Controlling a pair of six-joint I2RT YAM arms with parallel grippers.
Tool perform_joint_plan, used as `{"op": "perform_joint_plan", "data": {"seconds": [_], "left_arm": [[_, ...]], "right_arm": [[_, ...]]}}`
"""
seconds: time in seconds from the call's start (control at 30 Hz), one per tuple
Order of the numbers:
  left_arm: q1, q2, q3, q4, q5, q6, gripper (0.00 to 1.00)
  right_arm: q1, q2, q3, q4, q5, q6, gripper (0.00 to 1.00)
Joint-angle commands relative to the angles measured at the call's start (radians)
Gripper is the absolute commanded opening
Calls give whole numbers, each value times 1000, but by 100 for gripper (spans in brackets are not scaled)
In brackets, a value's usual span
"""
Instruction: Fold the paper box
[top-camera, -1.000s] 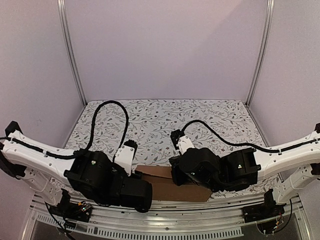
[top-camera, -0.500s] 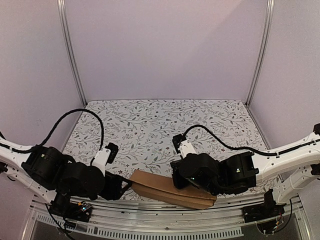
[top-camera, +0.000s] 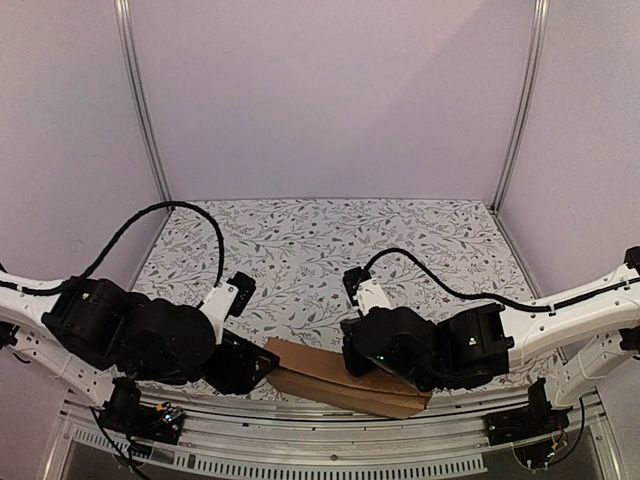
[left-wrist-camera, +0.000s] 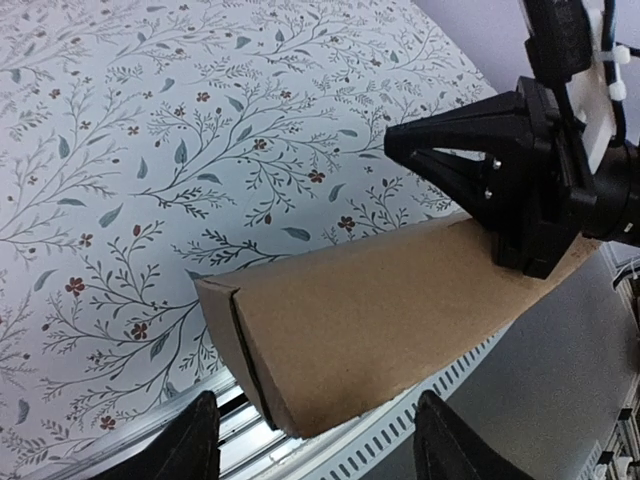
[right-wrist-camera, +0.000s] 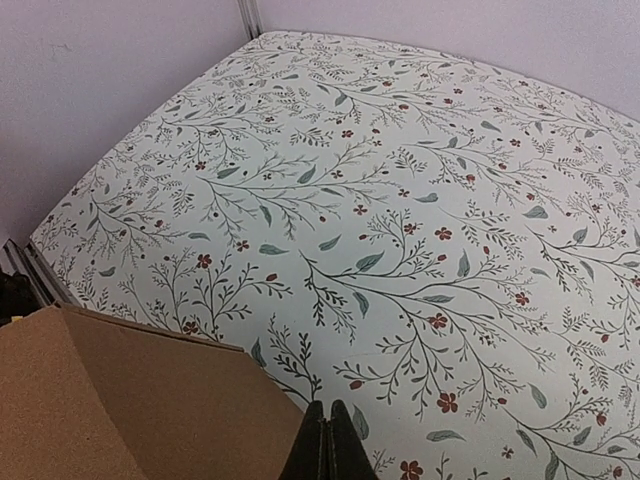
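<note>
The paper box (top-camera: 335, 378) is a folded, flat brown carton lying slanted at the table's near edge. In the left wrist view the box (left-wrist-camera: 400, 300) fills the middle, with its left end facing me. My left gripper (top-camera: 257, 368) is at that end. It is open in the left wrist view (left-wrist-camera: 322, 440), with the box's end above the gap between the fingers (left-wrist-camera: 195, 445). My right gripper (top-camera: 360, 362) is over the box's right part. It is shut and empty in the right wrist view (right-wrist-camera: 327, 420), just past the edge of the box (right-wrist-camera: 120, 400).
The floral tablecloth (top-camera: 330, 250) covers the table up to the purple back wall and side walls. A slotted metal rail (top-camera: 330, 445) runs along the near edge, under the box's front edge. The right arm's black wrist (left-wrist-camera: 520, 180) shows in the left wrist view.
A second ago the left arm was over the box's left part. It pulled back left, and the box swung to a slant. It has now moved back to the box's left end.
</note>
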Motion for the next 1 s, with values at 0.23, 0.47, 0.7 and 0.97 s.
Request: {"op": "perform_joint_plan", "data": {"seconds": [0.23, 0.47, 0.7, 0.97], "left_arm": [[98, -11, 24, 101, 97, 150, 64], [200, 24, -36, 141, 184, 175, 53], [258, 1, -139, 186, 239, 157, 29], [269, -19, -302, 309, 279, 88, 22]], "right_arm": [[-25, 13, 4, -123, 39, -106, 0], [-29, 27, 1, -130, 51, -101, 0], [-40, 46, -1, -133, 42, -92, 0], [-62, 82, 6, -125, 5, -77, 0]]}}
